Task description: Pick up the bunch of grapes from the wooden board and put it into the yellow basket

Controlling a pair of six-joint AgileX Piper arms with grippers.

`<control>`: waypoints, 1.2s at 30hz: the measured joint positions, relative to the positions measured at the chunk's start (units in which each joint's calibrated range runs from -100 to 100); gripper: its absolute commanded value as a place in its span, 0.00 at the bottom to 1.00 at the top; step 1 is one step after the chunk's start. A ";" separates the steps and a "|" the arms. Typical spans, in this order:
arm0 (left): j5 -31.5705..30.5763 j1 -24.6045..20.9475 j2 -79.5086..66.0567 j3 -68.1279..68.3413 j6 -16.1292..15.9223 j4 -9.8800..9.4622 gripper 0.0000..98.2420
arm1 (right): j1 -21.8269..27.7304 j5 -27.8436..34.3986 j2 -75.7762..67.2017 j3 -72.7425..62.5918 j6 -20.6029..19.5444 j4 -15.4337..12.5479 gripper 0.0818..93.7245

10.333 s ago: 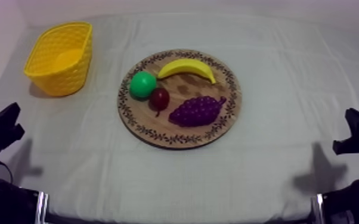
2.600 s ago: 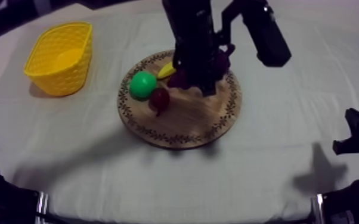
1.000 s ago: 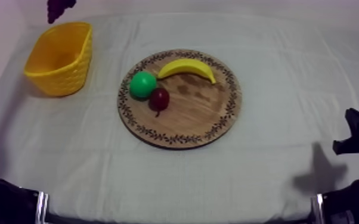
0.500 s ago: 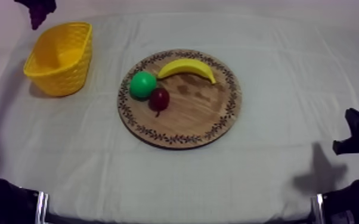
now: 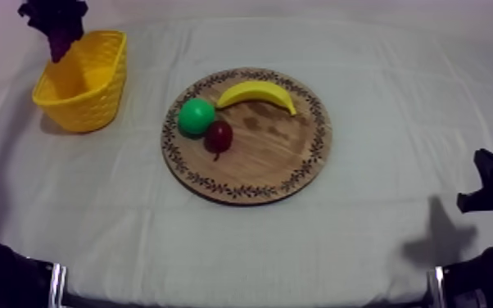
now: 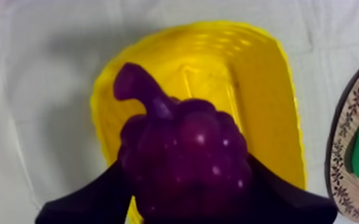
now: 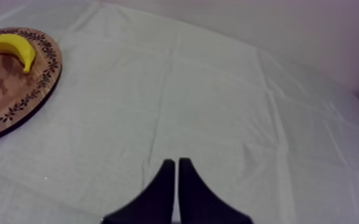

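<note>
The left claw is clamped on the grapes, held above the basket. Centre the load over the opening, lower it inside, then release. The right claw rests closed and empty over the surface. Compared with half a second earlier, the grapes sit lower, nearer the basket rim.

Basket is sitting at the worktop's far left; board is lying mid-worktop, well apart to its right. On the board, banana is lying along the back, pear is sitting at the left, small red fruit just beside it, front-right. Bunch of grapes is hanging above the basket in the left gripper.
</note>
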 measured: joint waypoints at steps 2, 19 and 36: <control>-0.78 -0.09 1.08 0.60 0.00 0.52 0.53 | 0.00 0.00 0.00 0.00 0.00 0.00 0.00; -4.42 -0.04 5.61 4.76 0.66 1.64 0.74 | 0.00 0.00 0.00 0.00 0.00 0.00 0.00; -3.95 0.18 4.85 7.18 1.98 2.75 0.97 | 0.00 0.00 0.00 0.00 0.00 0.00 0.00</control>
